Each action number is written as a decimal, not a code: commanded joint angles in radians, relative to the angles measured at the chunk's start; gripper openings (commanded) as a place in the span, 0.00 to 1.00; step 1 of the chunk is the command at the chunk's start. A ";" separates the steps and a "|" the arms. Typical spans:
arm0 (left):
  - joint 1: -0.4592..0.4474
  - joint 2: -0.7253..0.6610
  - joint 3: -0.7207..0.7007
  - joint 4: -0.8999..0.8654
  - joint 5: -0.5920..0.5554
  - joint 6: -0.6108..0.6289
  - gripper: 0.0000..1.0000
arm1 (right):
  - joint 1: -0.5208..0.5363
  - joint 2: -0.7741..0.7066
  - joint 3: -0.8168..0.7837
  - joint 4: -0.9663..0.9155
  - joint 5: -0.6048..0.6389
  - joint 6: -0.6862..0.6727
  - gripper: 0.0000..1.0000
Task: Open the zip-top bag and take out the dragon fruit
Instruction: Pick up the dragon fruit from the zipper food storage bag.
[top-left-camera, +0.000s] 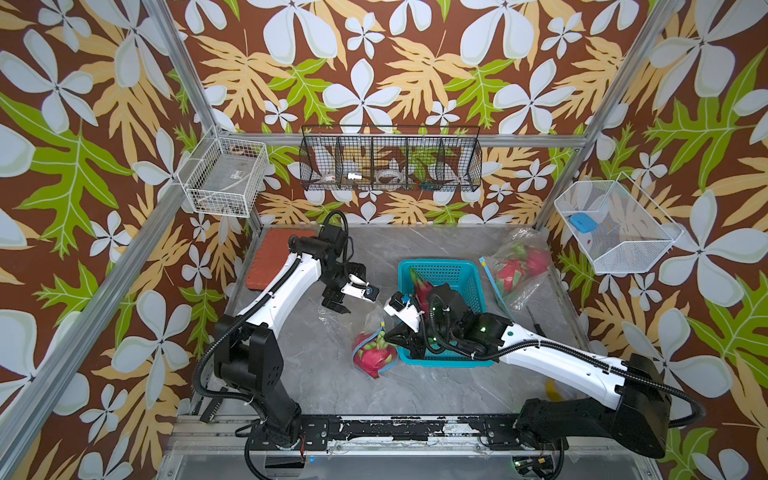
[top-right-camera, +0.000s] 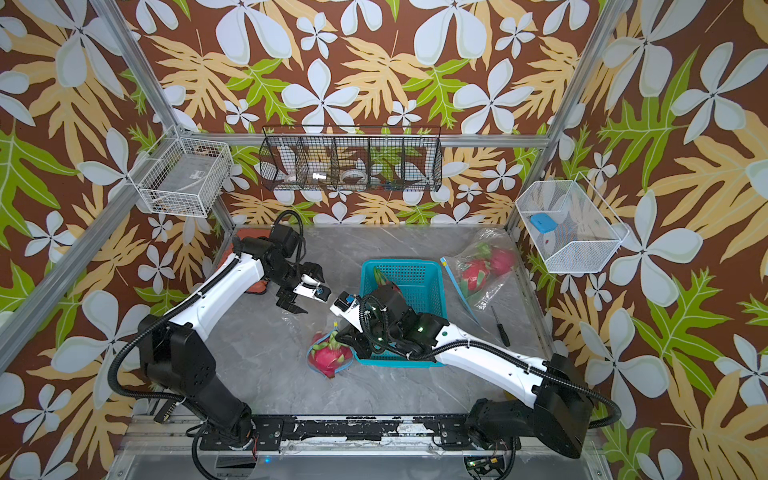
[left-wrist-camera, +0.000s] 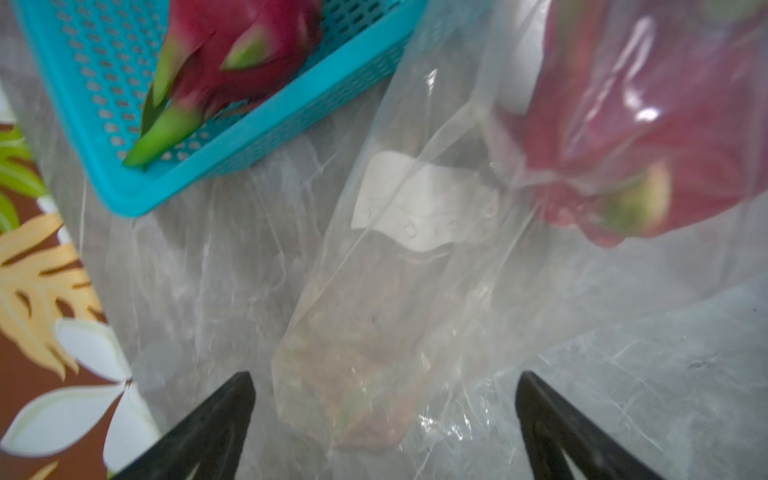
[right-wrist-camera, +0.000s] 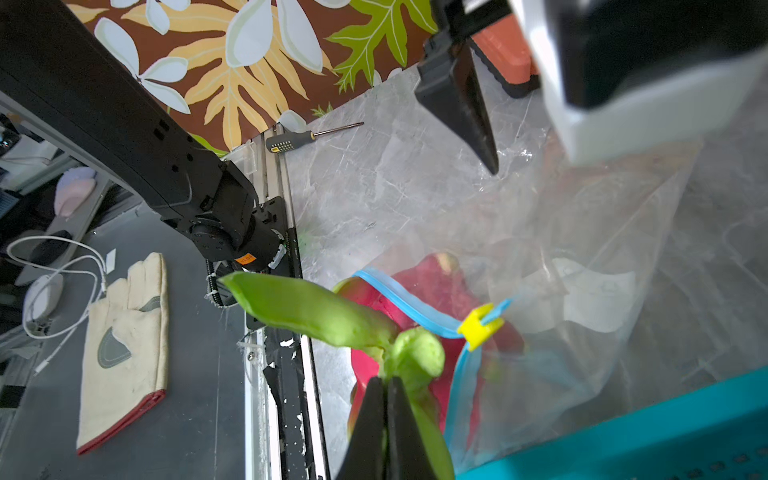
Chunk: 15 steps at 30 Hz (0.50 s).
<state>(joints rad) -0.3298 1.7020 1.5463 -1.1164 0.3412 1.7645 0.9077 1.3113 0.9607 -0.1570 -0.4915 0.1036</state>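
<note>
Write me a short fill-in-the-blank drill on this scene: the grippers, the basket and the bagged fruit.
1. The right gripper is shut on a ____ scale of the dragon fruit lying in the open bag.
2. The left gripper's jaws stand ____.
3. The basket on the table is ____ in colour and holds one dragon fruit.
4. The slider on the bag's blue zip track is ____.

Missing words: green; open; teal; yellow

Clear glossy crinkled plastic zip-top bag (right-wrist-camera: 582, 257), perforated teal plastic basket (top-left-camera: 446, 270), polished grey marble-look tabletop (top-left-camera: 324, 374)
</note>
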 joint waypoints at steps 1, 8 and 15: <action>-0.025 0.060 0.046 -0.095 0.019 0.073 0.96 | 0.003 -0.006 0.025 -0.032 0.021 -0.089 0.00; -0.063 0.220 0.174 -0.171 -0.053 0.074 0.83 | 0.007 0.009 0.030 -0.058 0.019 -0.118 0.00; -0.063 0.288 0.096 -0.116 -0.194 0.005 0.55 | 0.007 -0.025 0.002 -0.029 0.031 -0.104 0.00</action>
<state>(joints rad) -0.3927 1.9850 1.6684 -1.2243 0.2169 1.8023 0.9146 1.3006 0.9710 -0.2234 -0.4625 -0.0029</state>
